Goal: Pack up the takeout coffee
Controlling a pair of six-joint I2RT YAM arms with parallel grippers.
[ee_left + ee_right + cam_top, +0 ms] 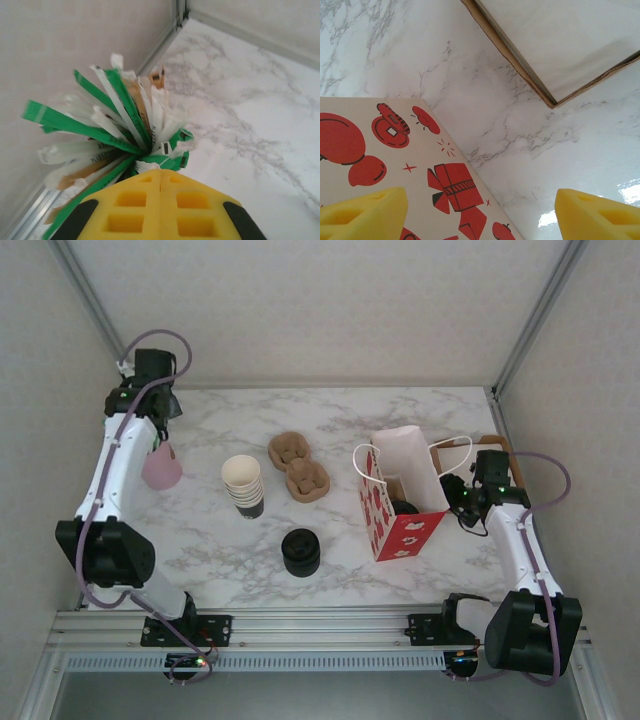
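White marble table (200, 530) bears a red-and-white printed paper bag (395, 530), and the takeout coffee (405, 507) sits inside it, round black lid showing. At the bag's right the right gripper (481, 210) hangs wide apart, empty. Far left of the bag the left gripper (160, 172) is closed, tips against green and white sachets (125, 125).

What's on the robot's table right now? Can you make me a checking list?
Surface: marble table, nothing spilled seen.
Job's things: red-and-white gift bag stands open; something black inside, maybe the coffee's lid; cup body hidden.
Clutter: stack of paper cups, brown cup carriers, black lids, pink holder full of packets.
Hands: left hand shut at the packets, whether pinching one unclear; right hand open beside the bag.
Cables: purple cable along each arm, no snag seen.
Surroundings: pale walls, metal frame.
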